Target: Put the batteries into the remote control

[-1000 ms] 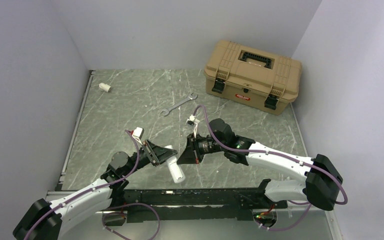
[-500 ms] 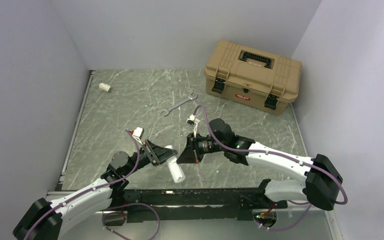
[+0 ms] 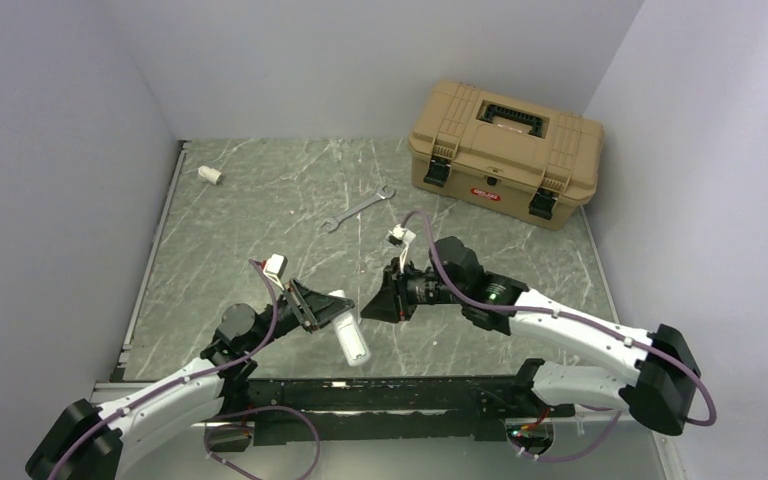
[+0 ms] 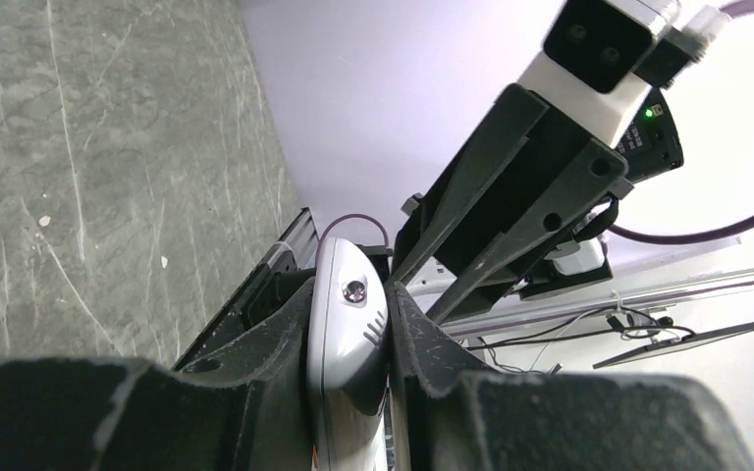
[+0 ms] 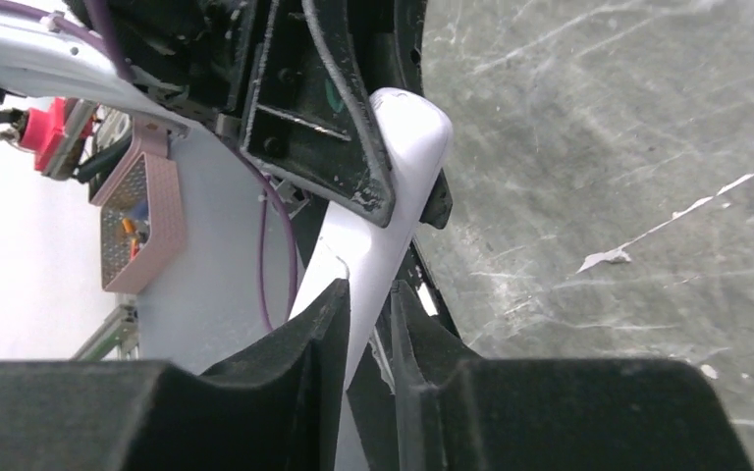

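My left gripper [image 3: 332, 318] is shut on the white remote control [image 3: 353, 345] and holds it tilted above the table's near edge. In the left wrist view the remote's rounded end [image 4: 346, 324] is pinched between my pads. My right gripper [image 3: 368, 312] points at the remote from the right, just short of it. In the right wrist view its jaws [image 5: 370, 287] stand a narrow gap apart, and the remote [image 5: 407, 137] shows through that gap. I cannot tell whether anything thin is held there. No green or dark blue-purple battery is in view.
A tan toolbox [image 3: 505, 150] stands shut at the back right. A metal wrench [image 3: 357, 210] lies mid-table. A short white tube stub [image 3: 209, 175] lies at the back left. Walls close in three sides. A black rail [image 3: 410, 390] runs along the near edge.
My right arm has drawn back a little to the right, away from the remote. The left arm and the remote have stayed put.
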Robot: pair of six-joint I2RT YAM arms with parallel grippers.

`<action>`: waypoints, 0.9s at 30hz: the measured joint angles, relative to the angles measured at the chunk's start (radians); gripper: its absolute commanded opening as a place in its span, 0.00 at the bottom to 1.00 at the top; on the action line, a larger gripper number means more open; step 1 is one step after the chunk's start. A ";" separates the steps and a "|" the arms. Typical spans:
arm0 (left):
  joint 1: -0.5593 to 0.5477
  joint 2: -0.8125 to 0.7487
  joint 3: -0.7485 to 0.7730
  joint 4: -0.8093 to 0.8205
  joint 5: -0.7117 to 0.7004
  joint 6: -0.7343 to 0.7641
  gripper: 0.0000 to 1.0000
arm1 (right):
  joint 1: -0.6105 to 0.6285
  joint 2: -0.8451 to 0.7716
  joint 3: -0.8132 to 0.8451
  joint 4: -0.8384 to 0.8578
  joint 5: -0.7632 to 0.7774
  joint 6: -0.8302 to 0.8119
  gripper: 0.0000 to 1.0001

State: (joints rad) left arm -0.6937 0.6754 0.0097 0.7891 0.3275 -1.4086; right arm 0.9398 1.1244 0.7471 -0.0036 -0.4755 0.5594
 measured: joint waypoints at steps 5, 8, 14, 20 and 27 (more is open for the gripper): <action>0.000 -0.014 0.000 -0.002 0.000 -0.004 0.00 | 0.014 -0.111 -0.002 -0.025 -0.045 -0.146 0.45; 0.000 -0.027 0.000 -0.007 0.001 -0.014 0.00 | 0.040 -0.204 -0.024 0.000 -0.092 -0.253 0.60; 0.000 -0.057 0.000 -0.032 0.008 -0.027 0.00 | 0.058 -0.352 -0.145 0.089 -0.166 -0.477 0.66; 0.000 -0.082 0.000 -0.084 0.017 -0.030 0.00 | 0.066 -0.349 -0.154 0.096 -0.271 -0.657 0.51; 0.000 -0.085 0.001 -0.123 0.034 -0.030 0.00 | 0.123 -0.274 -0.153 0.121 -0.329 -0.787 0.50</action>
State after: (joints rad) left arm -0.6937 0.5903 0.0105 0.6659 0.3611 -1.4384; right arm 1.0630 0.8509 0.5945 0.1169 -0.8043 -0.2276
